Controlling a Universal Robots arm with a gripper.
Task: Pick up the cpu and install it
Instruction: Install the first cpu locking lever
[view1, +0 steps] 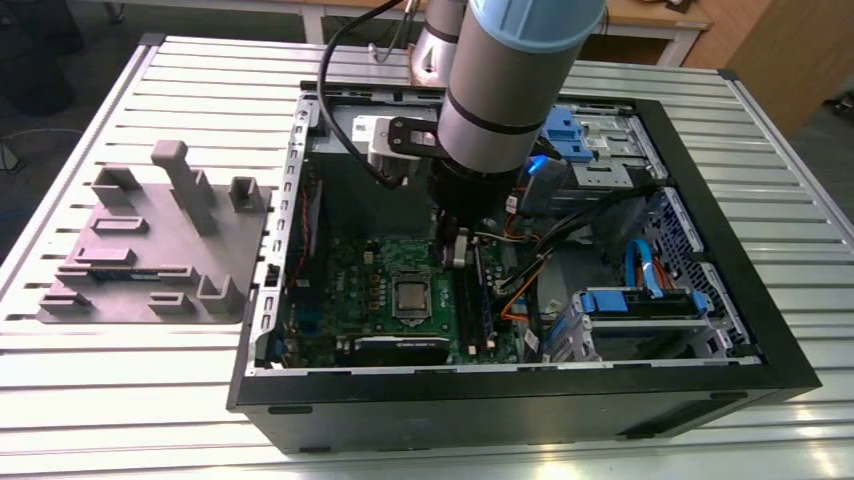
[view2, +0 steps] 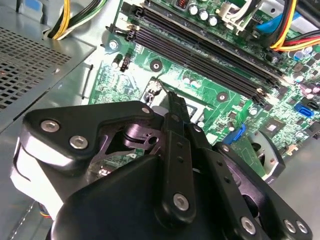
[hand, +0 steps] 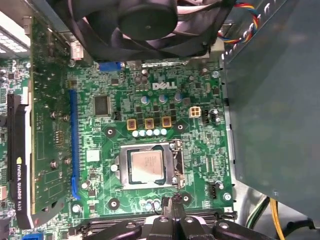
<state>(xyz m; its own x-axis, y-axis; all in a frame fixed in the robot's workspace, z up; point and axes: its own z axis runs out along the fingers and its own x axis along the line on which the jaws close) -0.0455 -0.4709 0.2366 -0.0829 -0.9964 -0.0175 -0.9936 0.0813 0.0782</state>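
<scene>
First wrist view: claw, closed tight and empty, hangs just beside the socket where the cpu lies; seating likely wants a level, square touch

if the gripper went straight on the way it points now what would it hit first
The gripper most likely meets the green circuit board at the socket frame's edge, on the side nearest the memory slots, just beside the cpu; depth is unclear.

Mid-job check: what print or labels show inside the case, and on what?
Motherboard, white logo above the socket: a brand mark, left unquoted.
Graphics card edge, white lettering: brand and model, left unquoted.
The cpu lid, faint marking: too small to read.
Board silkscreen: too small to read.
</scene>
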